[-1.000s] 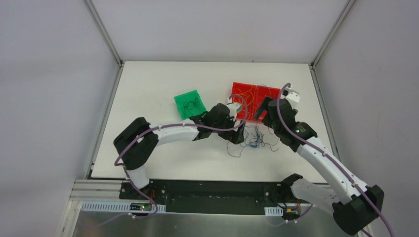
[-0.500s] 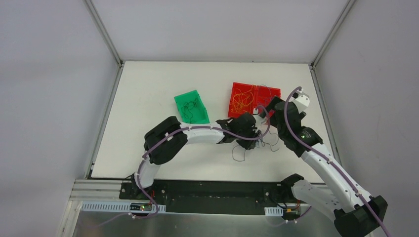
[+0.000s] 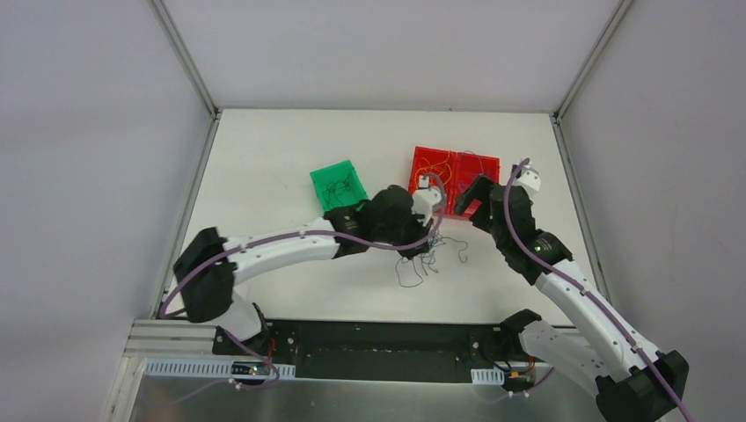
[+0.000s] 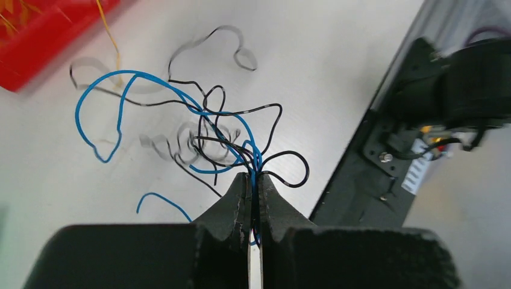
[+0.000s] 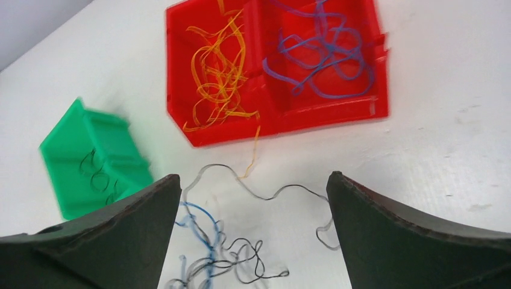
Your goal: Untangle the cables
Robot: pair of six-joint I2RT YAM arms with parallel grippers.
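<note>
While right hand [image 5: 253,180] gapes wide, left hand [image 4: 253,182] pinches tangled cables [image 4: 212,113].

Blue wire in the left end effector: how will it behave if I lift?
Probably floppy: the blue wire curls in loose loops. Likely light, and it may drag the black wires twisted round it. Thin, so it could slip.

**Left gripper [image 4: 252,180] pinched shut, right gripper [image 5: 253,192] spread open**

The left arm [image 3: 281,246] is stretched out long toward the right, and thin cables [image 4: 138,73] are clamped between its closed fingers. The right arm [image 3: 572,290] is bent forward and leftward, and its fingers are held wide apart.
</note>
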